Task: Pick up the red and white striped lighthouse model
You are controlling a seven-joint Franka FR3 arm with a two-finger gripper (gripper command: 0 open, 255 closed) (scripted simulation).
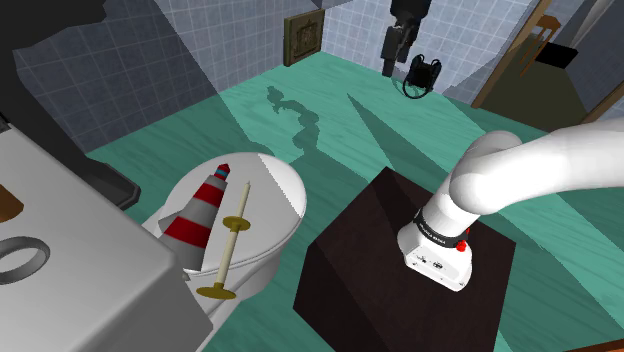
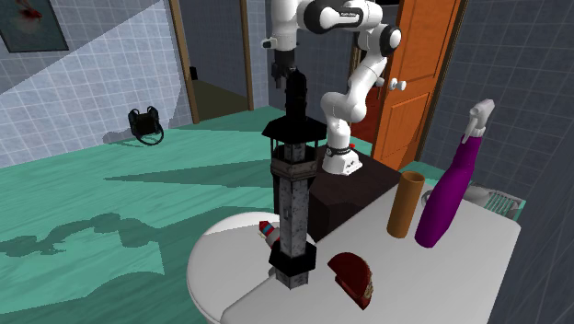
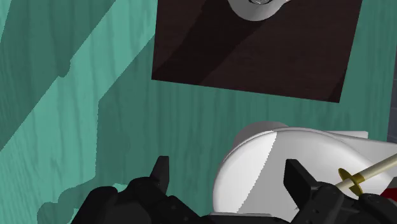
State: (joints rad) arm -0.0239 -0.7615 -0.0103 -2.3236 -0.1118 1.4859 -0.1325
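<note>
Fingers (image 3: pixel 160 175) are spread wide with nothing between them. Gripper (image 3: pixel 228 167) hangs high over the teal floor (image 1: pixel 300 90), pointing down, well apart from the target. The wrist view looks past the fingers at the dark brown stand (image 3: pixel 254 57) and the curved edge of a white rounded fixture (image 3: pixel 273 159). The red and white striped lighthouse model (image 1: pixel 200 212) sits on top of that fixture, blue tip up, to the shoulder view's left of the stand. Just beside it, on the shoulder view's right, is a cream rod on a brass disc base (image 1: pixel 232 240), leaning; can't tell if the two touch. The grey bench (image 1: pixel 90 260) meets the fixture at the near left, with a grey ring (image 1: pixel 20 258) on it. In the second exterior view a tall dark tower-shaped object (image 2: pixel 292 184) stands in front of the lighthouse and hides most of it; a striped bit with the blue tip shows at its left. Same view, on the bench: brown cylinder (image 2: pixel 405 204), purple spray bottle (image 2: pixel 451 189) just right of it, and a dark red object (image 2: pixel 352 276) nearer the camera. A small black item (image 1: pixel 420 75) lies on the floor by the far wall.
</note>
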